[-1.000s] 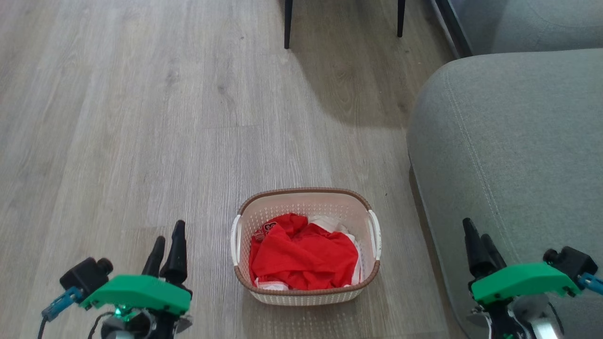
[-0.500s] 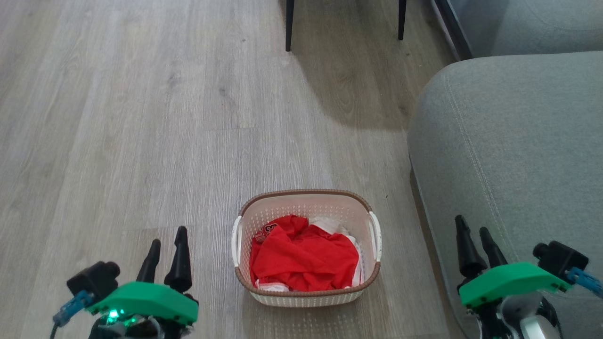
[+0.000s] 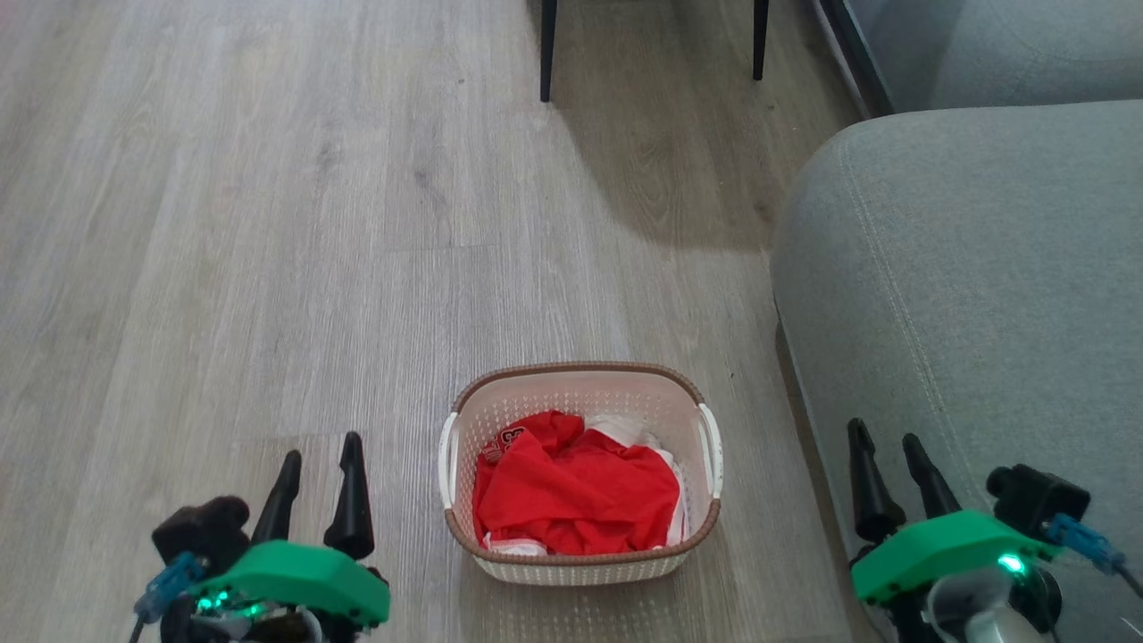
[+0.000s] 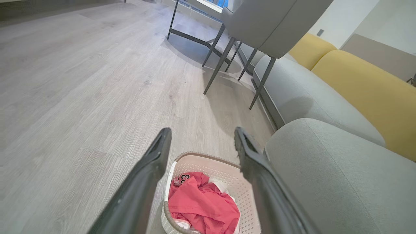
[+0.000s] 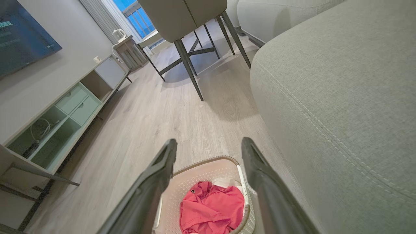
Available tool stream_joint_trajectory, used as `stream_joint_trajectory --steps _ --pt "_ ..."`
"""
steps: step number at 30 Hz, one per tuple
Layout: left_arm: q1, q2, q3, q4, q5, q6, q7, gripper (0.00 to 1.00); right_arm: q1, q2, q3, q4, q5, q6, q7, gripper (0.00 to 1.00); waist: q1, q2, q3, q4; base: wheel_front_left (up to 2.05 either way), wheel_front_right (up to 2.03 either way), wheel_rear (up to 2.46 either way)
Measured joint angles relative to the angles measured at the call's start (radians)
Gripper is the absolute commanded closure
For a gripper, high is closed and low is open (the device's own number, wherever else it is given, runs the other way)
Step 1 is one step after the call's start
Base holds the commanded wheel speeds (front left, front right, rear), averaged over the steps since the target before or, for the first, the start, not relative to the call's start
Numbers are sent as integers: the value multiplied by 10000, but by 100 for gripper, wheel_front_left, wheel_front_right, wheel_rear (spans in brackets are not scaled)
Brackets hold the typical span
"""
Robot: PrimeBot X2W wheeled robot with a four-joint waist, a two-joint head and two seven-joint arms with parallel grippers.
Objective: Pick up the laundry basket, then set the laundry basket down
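The laundry basket point(image 3: 580, 393) stands on the wood floor, cream with perforated walls, a brown rim and white side handles, holding red and white clothes point(image 3: 576, 489). It also appears low in the left wrist view point(image 4: 224, 162) and the right wrist view point(image 5: 201, 169). My left gripper point(image 3: 321, 446) hangs open to the basket's left, apart from it, nothing between its fingers. My right gripper point(image 3: 886, 433) is open to the basket's right, over the sofa's edge, also empty. In each wrist view the two dark fingers point(image 4: 149, 169) point(image 5: 260, 175) frame the basket from above.
A grey sofa point(image 3: 964, 295) runs close along the basket's right side. Dark chair legs point(image 3: 546, 49) stand farther ahead. In the right wrist view a low TV cabinet point(image 5: 65, 110) lines the left wall. Open wood floor point(image 3: 223, 223) stretches left and ahead.
Both grippers have stayed open. The left one has edged right toward the basket, the right one left toward it. The basket has stayed put.
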Motion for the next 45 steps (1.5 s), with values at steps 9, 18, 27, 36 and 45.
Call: stream_joint_trajectory --steps 9,18,27,36,45 --pt "115 17 -71 -134 1120 190 -251 0 0 -6 207 -50 -1024 0 -265 0 0 0 -49 7 0 0 0" --pt "406 50 -169 -161 2155 280 -531 0 7 -13 355 -96 -2046 0 -514 0 0 0 -111 12 0 0 0" --pt "429 67 -293 -180 3189 374 -788 0 199 -21 533 -113 -3076 0 -784 0 0 0 -123 -14 0 0 0" --pt "589 77 -360 -215 4259 512 -1085 0 210 -35 650 -196 -4176 0 -1045 0 0 0 -127 16 0 0 0" --pt "666 94 -355 -134 4266 546 -1085 0 210 -40 654 -199 -4190 0 -1045 0 0 0 -101 8 0 0 0"
